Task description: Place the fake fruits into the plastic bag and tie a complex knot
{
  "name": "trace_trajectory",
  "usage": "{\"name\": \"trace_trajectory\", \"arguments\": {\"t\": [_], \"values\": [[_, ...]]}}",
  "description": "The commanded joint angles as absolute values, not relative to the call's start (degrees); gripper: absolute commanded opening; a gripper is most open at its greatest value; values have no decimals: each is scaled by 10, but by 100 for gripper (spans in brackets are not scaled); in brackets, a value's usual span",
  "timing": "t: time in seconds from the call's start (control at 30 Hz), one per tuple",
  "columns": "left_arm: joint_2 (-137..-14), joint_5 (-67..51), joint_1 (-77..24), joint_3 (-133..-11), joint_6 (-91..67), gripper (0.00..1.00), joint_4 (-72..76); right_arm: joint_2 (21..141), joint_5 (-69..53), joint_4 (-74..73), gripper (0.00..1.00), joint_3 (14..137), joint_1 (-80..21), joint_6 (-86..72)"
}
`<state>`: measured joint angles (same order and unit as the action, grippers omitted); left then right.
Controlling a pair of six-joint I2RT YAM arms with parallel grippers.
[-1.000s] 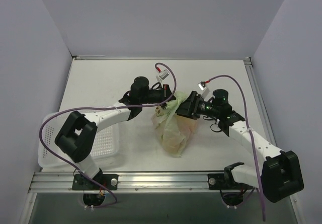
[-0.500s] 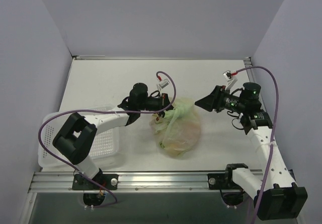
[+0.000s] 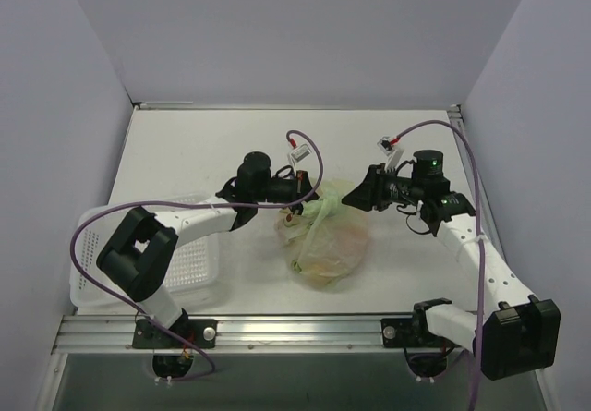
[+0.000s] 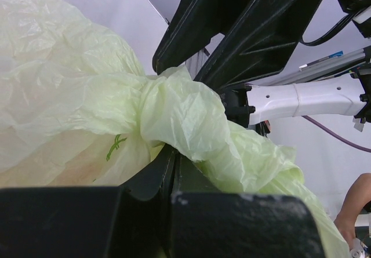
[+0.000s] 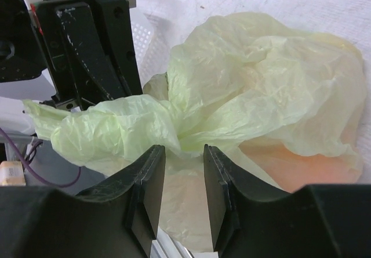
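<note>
At the lower left of the overhead view a white basket (image 3: 194,263) sat on the pale surface (image 3: 203,143), beside the left arm. Right of it, near the middle of the frame, the left claw (image 3: 297,200) lay against the upper left side of the bag (image 3: 328,249). In its own wrist view its fingers were pressed together at the bottom of the frame. They seemed to be nipping a fold of the film, though the film covered the tips and the hold itself could not be seen.

The bag lay in the centre, slumped and full. Its thin green film was creased all over and cloudy. The fruits (image 3: 337,240) showed only as an orange and yellowish glow through the film, so the filling looked done. The neck was gathered into a knot (image 5: 174,124), a tight twisted bunch with a loose tail running off towards the left claw.

To the right, the right claw (image 5: 184,153) pointed at that bunch from the other side. Its fingers were slightly spread and held nothing, and the knot lay just past their tips.

The tying step seemed to be in hand. The next move would likely need the right claw to close on the film by the knot while the left kept its end taut. A gentle, steady pull apart should then firm up the knot without tearing so thin a film.
</note>
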<state>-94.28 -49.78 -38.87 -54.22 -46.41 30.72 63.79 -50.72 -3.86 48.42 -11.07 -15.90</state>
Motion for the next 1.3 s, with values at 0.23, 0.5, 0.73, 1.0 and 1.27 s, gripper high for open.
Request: {"name": "trace_trajectory", "arguments": {"t": [0.23, 0.5, 0.73, 1.0, 1.27], "values": [[-964, -482, -387, -570, -507, 0, 400, 619, -546, -5, 38, 446, -160, -147], [-984, -455, -391, -570, -516, 0, 417, 624, -564, 47, 13, 453, -185, -192], [-1001, -445, -395, -565, -544, 0, 448, 628, -570, 14, 15, 464, -192, -162], [-1050, -447, -408, -577, -637, 0, 577, 635, -563, 54, 28, 439, -202, -189], [-1043, -456, -403, -567, -644, 0, 586, 604, -580, -131, 58, 521, -114, -101]]}}
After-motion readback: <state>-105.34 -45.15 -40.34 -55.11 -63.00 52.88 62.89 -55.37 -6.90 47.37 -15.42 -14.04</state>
